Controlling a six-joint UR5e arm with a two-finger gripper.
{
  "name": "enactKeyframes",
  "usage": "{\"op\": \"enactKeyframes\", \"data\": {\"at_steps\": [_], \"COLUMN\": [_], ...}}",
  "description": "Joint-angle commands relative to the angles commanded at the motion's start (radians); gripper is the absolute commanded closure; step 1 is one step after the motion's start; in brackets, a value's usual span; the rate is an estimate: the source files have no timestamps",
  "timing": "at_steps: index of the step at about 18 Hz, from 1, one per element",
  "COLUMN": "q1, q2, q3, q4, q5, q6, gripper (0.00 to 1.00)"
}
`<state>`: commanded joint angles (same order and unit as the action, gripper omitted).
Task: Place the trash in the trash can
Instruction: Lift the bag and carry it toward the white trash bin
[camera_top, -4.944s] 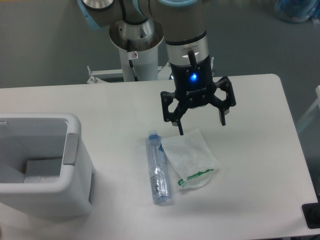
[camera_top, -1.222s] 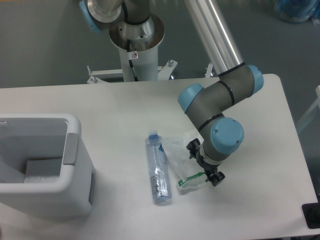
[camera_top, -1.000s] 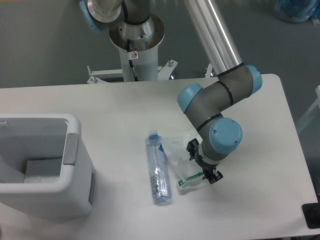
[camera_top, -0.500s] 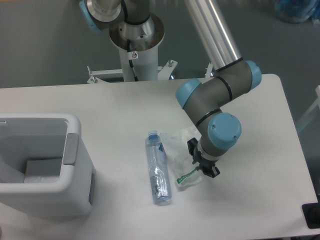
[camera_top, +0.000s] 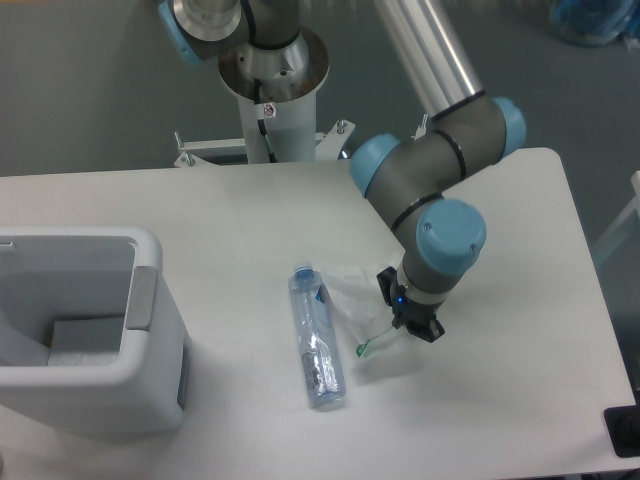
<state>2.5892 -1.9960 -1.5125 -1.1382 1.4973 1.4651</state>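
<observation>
Bag pickup in hand.
I have the jaws (camera_top: 404, 318) pinched on the clear wrinkly green-printed plastic bag (camera_top: 356, 300); next, carry it to the boxy white bin (camera_top: 150, 330).

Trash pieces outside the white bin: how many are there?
2: the clear plastic bottle with blue cap lies on the table; the clear wrinkly plastic bag is beside it, at the gripper.

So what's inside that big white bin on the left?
Inside the white bin, a pale flat patch shows at the bottom, unclear what. Its near wall hides the rest. The bottle and bag are outside.
</observation>
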Motion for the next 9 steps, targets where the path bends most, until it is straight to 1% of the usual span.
{"op": "enactKeyframes", "data": {"at_steps": [1,3,6,9], "q1": [0.020,0.054,0.061,0.058], "q2": [0.022,0.046,0.089,0.135], "q3": [0.006,0.021,0.054,0.060], "q4": [-0.002,-0.002,-0.008,0.002], "q5": [-0.031,-0.087,-0.140,-0.215], "q6": [0.000,0.000,-0.025,-0.173], "gripper": [1.00,1.00,1.00,1.00]}}
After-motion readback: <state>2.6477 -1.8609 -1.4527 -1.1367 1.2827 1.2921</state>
